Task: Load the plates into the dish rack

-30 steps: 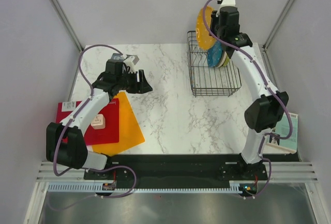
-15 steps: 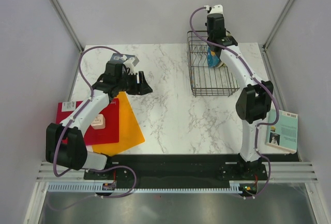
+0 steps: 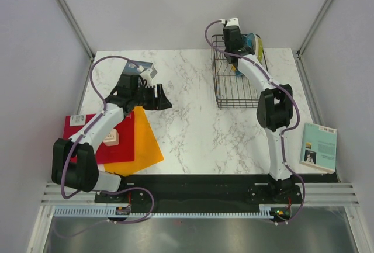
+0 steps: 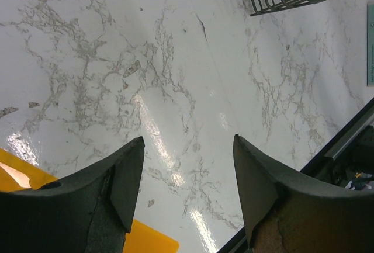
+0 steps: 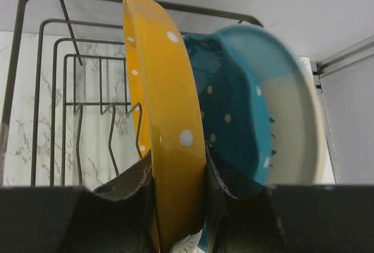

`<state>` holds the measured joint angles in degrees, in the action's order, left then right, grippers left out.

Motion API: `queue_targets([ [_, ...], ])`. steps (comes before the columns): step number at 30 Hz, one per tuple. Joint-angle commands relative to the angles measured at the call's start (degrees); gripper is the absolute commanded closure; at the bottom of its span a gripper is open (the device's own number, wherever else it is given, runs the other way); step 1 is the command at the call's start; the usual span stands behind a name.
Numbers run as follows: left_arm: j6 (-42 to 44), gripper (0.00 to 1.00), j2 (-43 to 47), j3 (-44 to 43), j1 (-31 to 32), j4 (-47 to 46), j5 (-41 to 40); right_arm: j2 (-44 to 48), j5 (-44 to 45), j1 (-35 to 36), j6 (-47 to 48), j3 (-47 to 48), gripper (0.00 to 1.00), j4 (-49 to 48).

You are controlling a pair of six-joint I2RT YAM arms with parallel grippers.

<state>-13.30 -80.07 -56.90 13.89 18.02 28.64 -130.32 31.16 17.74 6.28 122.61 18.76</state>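
Observation:
The orange plate (image 5: 166,89) with white dots stands on edge inside the black wire dish rack (image 5: 41,60), and my right gripper (image 5: 178,153) is shut on its rim from above. Just right of it stand the teal dotted plate (image 5: 234,107) and the cream plate with a blue segment (image 5: 295,118). From above, the right gripper (image 3: 232,45) hangs over the far side of the rack (image 3: 234,92), beside the teal plate (image 3: 250,41). My left gripper (image 4: 188,142) (image 3: 162,98) hovers open over bare marble at the left, holding nothing.
A red sheet (image 3: 93,133) and an orange sheet (image 3: 143,142) lie flat at the left front, with a small beige item (image 3: 110,138) on the red one. A book (image 3: 318,148) lies at the right front. A black rail (image 3: 198,186) runs along the near edge.
My right arm has carried the orange plate from above the rack's far edge leftward and down into the rack, beside the teal plate. The left arm has barely moved.

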Motion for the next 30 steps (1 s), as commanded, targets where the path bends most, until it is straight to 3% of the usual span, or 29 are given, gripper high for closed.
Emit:
queue_targets([
  [1,-0.06,0.31,0.45,0.04,-0.27,-1.94,0.01,0.16,1.54,0.02,0.4,3.61,1.0,-6.72],
  [4,-0.58,0.3,-0.17,-0.22,-0.44,-2.02,0.01,-0.11,1.45,-0.07,0.13,2.38,1.0,-6.29],
  [5,-0.67,0.3,-0.35,-0.4,-0.44,-2.02,0.18,0.07,1.36,0.02,0.22,2.11,0.94,-6.28],
  [6,-0.67,0.3,-0.52,-0.75,-0.44,-1.94,0.27,0.5,1.45,0.19,0.39,1.94,0.84,-6.2],
  [7,-0.67,0.3,-0.7,-0.84,-0.44,-1.94,0.36,0.86,1.36,0.19,0.48,1.76,0.65,-6.2],
  [10,-0.67,0.3,-0.96,-1.54,-0.44,-1.94,0.54,3.23,1.36,0.54,1.27,1.32,0.45,-6.28],
  [21,-0.5,0.3,-0.79,-3.39,-0.44,-1.15,0.45,17.88,-2.4,1.42,2.33,-5.44,0.29,-5.85],
  [22,-0.24,0.3,-0.61,-3.65,-0.44,-0.62,0.27,19.56,-3.72,1.51,1.72,-6.67,0.22,-5.41],
  [24,1.16,0.3,0.0,-4.52,-0.44,-0.01,-1.74,24.57,-6.46,1.51,-0.21,-11.23,0.16,-5.14],
  [26,4.22,0.3,0.18,-5.41,-0.44,1.49,-4.03,27.74,-6.72,1.42,-1.71,-15.98,0.02,-3.74],
  [30,10.12,0.27,0.18,-9.7,-0.44,3.51,-8.95,38.9,-5.32,1.42,-4.34,-27.4,0.02,-2.86],
])
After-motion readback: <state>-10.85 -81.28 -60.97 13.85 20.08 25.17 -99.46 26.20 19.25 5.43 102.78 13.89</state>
